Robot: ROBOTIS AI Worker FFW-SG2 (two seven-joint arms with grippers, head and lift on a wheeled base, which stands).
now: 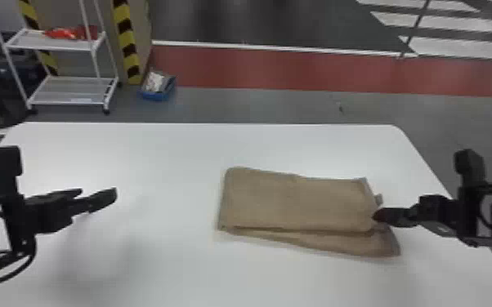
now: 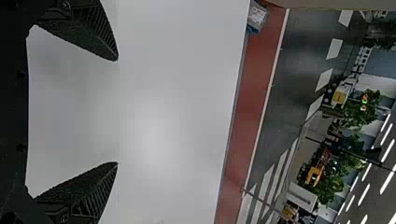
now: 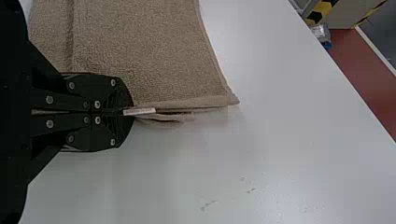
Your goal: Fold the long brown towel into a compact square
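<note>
One brown towel (image 1: 290, 204) lies on the white table (image 1: 167, 269), folded into a layered oblong, and from where I stand, with twelve at the table's far edge, the head view puts it towards three o'clock of the middle. The right gripper (image 1: 379, 215) is at its three o'clock end; the left gripper (image 1: 96, 194) hangs well apart towards nine. The lower layer (image 1: 351, 246) juts out past the upper, most of all at the four o'clock corner, so another fold made now would probably carry that crookedness into the square. In the left wrist view, the left gripper's fingers are spread wide over the tabletop, holding nothing; with no grip there, the nine o'clock end could drag or swing if the other side pulls. In the right wrist view, the right gripper's fingers are pressed together on the towel's end, beside its small white label (image 3: 139, 111). Edges of several layers poke out unevenly there, and I can't tell whether all are caught. If some aren't, lifting could peel the layers apart and leave one behind, rumpled.
</note>
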